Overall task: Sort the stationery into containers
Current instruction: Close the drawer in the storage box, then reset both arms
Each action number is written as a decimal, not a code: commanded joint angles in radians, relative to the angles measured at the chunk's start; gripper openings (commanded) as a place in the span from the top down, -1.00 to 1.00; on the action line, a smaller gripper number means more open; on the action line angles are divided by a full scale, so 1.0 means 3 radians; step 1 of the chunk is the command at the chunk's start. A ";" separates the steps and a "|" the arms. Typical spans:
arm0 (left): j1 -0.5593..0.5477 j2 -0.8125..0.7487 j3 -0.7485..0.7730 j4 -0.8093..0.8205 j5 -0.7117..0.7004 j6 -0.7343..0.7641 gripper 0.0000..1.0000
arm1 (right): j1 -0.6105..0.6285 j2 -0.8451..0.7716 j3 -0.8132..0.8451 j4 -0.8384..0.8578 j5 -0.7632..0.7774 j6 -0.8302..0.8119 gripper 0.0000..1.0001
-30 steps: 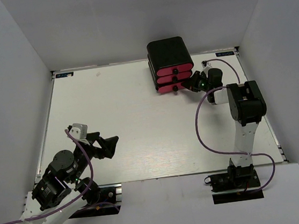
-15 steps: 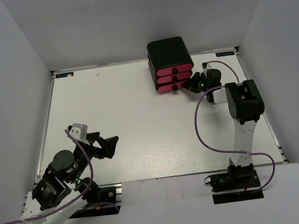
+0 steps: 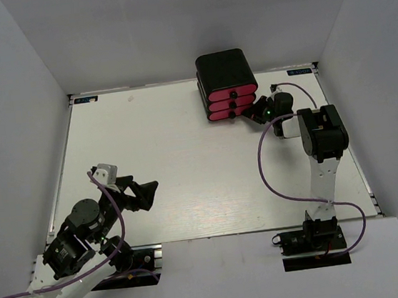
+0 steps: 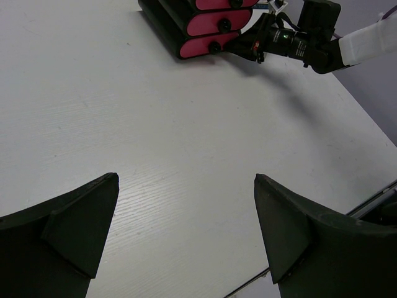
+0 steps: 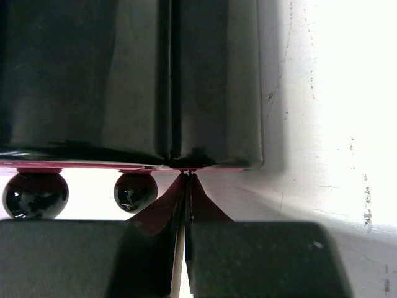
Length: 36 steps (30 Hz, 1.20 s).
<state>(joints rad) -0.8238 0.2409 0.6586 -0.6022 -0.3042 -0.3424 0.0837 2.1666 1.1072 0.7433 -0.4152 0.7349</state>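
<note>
I have the right gripper (image 3: 250, 113) at the black drawer box (image 3: 224, 70), upper centre-right of the overhead view.
Its fingers are pressed together, tips at the box's corner beside two black knobs (image 5: 135, 191). My left gripper (image 4: 186, 180) hangs spread wide over the white table (image 3: 176, 137), lower left.

No text, brand, number or sign legible in any view. Two small dark labels on far tabletop (image 3: 186, 158) edge: left label (image 3: 85, 99) well left of right claw (image 3: 244, 115), right label (image 3: 297, 72) near, behind-right of it. Print too small to read.
</note>
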 commanded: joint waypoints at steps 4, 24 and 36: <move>-0.0005 0.0076 -0.0017 -0.0007 -0.0060 -0.0025 -0.99 | -0.0013 0.0003 0.0124 0.0334 0.0014 0.0143 0.94; -0.0005 -0.0097 -0.0048 0.0028 0.0068 -0.0025 -0.99 | -0.0192 -0.2459 -0.1144 -0.1601 -0.0073 -0.2411 -0.72; -0.0005 -0.0056 -0.0048 -0.0002 0.0002 -0.0055 -0.99 | -0.0197 -0.4504 -0.1445 -0.3035 0.0417 -0.2716 -0.81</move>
<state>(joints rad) -0.8238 0.2268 0.6456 -0.6018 -0.2993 -0.3435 0.0265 0.9417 0.7231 -0.0490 -0.3645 -0.0597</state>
